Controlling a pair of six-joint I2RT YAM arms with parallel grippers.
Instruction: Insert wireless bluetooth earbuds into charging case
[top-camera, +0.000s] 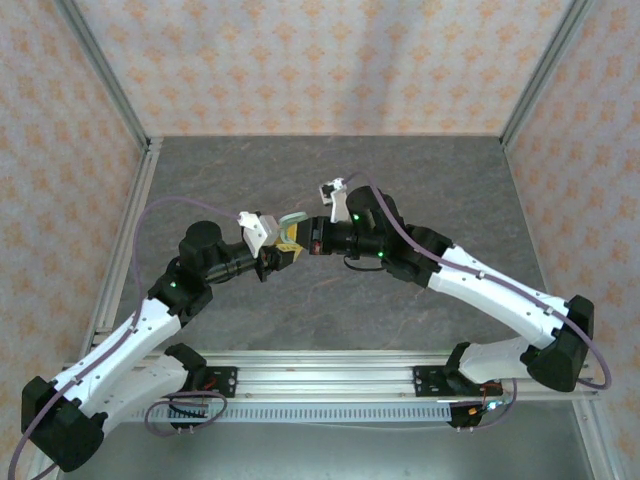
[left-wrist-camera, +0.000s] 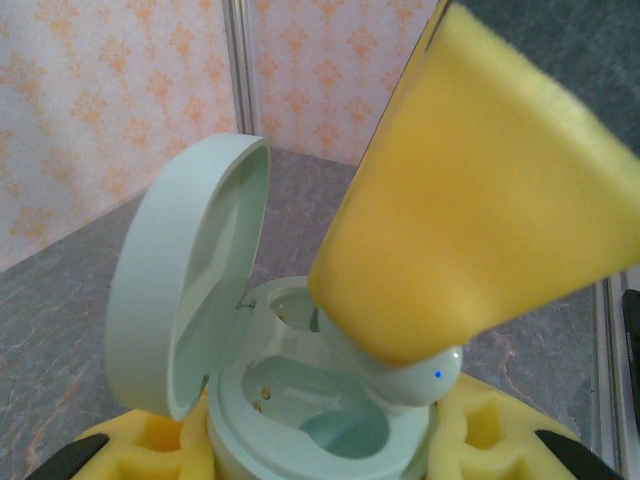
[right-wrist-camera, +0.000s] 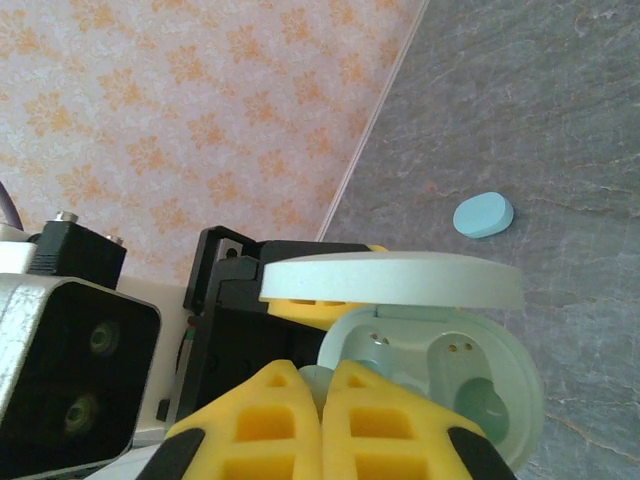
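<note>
At left, left gripper (top-camera: 281, 254) clamped on base of case (left-wrist-camera: 225, 430); case held above table (top-camera: 450, 180) middle. Its lid (left-wrist-camera: 185, 285) swung wide open, hinged at left in left wrist view. One socket (left-wrist-camera: 340, 435) seen bare. Whitish-green earbud (left-wrist-camera: 418, 384), blue light lit, held at case rim beside that socket. At right, right gripper (right-wrist-camera: 322, 388) closed tight on earbud. Pale blue oval (right-wrist-camera: 483, 214) laid on table, well apart from case, toward walled edge.
</note>
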